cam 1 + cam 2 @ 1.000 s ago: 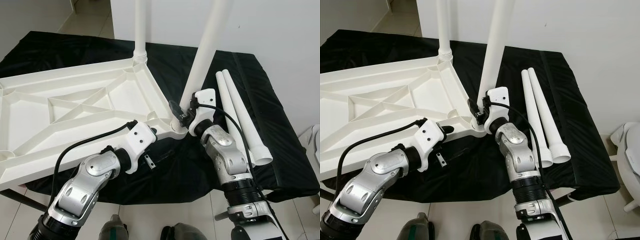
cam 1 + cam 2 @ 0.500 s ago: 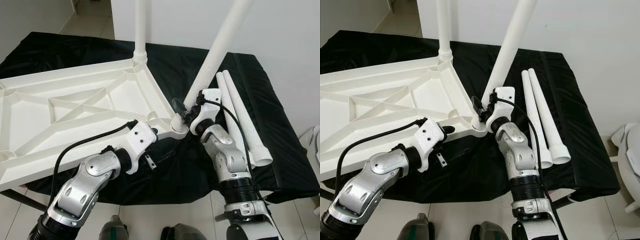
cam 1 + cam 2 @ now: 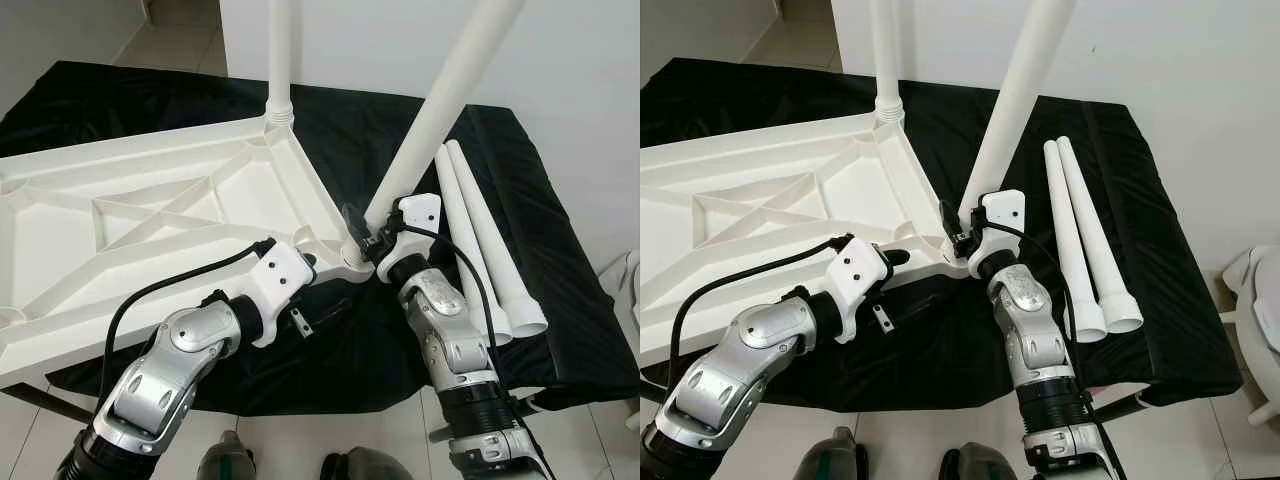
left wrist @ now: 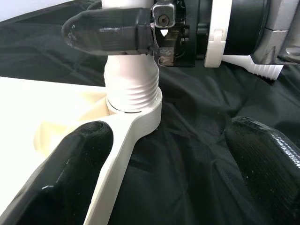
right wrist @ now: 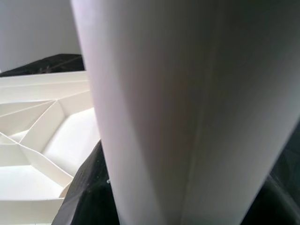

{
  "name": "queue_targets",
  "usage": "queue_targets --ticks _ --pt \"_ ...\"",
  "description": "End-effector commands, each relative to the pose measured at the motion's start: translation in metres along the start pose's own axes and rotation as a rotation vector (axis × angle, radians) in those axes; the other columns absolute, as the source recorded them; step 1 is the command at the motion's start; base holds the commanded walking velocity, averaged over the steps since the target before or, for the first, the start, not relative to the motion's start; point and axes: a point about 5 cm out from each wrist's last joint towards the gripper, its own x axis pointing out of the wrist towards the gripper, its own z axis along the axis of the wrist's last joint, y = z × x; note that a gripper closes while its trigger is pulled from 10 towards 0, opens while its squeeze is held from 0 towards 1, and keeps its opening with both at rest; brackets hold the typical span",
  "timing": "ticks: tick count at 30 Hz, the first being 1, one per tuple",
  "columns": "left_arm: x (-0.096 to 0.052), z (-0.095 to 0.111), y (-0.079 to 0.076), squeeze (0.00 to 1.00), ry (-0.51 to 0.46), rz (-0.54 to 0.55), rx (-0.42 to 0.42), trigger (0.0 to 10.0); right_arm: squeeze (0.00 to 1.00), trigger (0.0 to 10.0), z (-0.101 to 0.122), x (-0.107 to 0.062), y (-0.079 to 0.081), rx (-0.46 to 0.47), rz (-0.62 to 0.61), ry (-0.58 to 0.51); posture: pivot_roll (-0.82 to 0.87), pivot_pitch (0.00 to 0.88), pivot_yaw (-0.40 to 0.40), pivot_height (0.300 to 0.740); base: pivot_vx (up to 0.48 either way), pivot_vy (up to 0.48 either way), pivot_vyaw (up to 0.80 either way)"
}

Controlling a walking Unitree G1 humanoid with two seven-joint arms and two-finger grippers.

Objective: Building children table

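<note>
Second-leg fitting: right gripper [image 3: 362, 232] clasps the tilted long white plastic leg [image 3: 440, 110] in the upturned white ribbed tabletop [image 3: 150, 215]'s corner socket; left gripper [image 4: 154, 164], fingers wide, braces nearby; next, straightening and seating

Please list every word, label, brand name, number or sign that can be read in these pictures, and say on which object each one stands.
None: no readable text in any view.
The upturned white tabletop, the leg held by the right gripper, the two loose legs, the black cloth and the left gripper carry no readable print.
</note>
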Motion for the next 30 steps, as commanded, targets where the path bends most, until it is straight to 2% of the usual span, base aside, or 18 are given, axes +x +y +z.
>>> queue_targets --ticks 1,4,7,13,17,19,20,25,29,30 --pt "-0.002 -0.001 0.001 0.00 0.007 0.024 -0.006 10.0 0.00 10.0 -0.022 -0.002 -0.003 0.012 -0.016 0.136 0.07 0.025 -0.062 0.740 0.000 0.000 0.00" --pt "-0.002 -0.001 0.000 0.00 0.006 0.025 -0.005 10.0 0.00 10.0 -0.023 0.004 -0.004 0.016 -0.015 0.173 0.07 0.024 -0.061 0.740 0.000 0.000 0.00" --pt "-0.002 0.000 0.001 0.00 0.004 0.027 -0.004 10.0 0.00 10.0 -0.023 0.010 -0.003 -0.034 0.018 0.207 0.07 0.023 -0.062 0.740 0.000 0.000 0.00" --pt "-0.002 0.000 0.000 0.00 0.004 0.030 -0.002 10.0 0.00 10.0 -0.021 0.011 -0.001 -0.131 0.059 0.197 0.08 0.027 -0.069 0.740 0.000 0.000 0.00" --pt "-0.003 0.000 0.001 0.00 0.004 0.036 -0.004 10.0 0.00 10.0 -0.027 0.007 -0.002 -0.107 0.055 0.213 0.08 0.028 -0.071 0.740 0.000 0.000 0.00" --pt "-0.003 0.000 0.001 0.00 0.003 0.038 -0.006 10.0 0.00 10.0 -0.030 0.004 -0.003 -0.107 0.047 0.209 0.08 0.033 -0.072 0.740 0.000 0.000 0.00" --pt "-0.004 0.001 0.000 0.00 0.002 0.042 -0.010 10.0 0.00 10.0 -0.029 -0.001 -0.003 -0.148 0.028 0.163 0.08 0.043 -0.070 0.740 0.000 0.000 0.00" --pt "-0.004 0.001 0.000 0.00 0.000 0.043 -0.012 10.0 0.00 10.0 -0.026 -0.003 -0.002 -0.185 0.034 0.130 0.08 0.043 -0.070 0.740 0.000 0.000 0.00" --pt "-0.003 0.002 -0.001 0.00 -0.004 0.038 -0.015 10.0 0.00 10.0 -0.024 -0.002 0.000 -0.312 0.045 0.097 0.07 0.046 -0.065 0.740 0.000 0.000 0.00" --pt "-0.001 0.002 -0.002 0.00 -0.006 0.034 -0.018 10.0 0.00 10.0 -0.023 -0.001 -0.001 -0.298 0.036 0.096 0.07 0.047 -0.063 0.740 0.000 0.000 0.00"
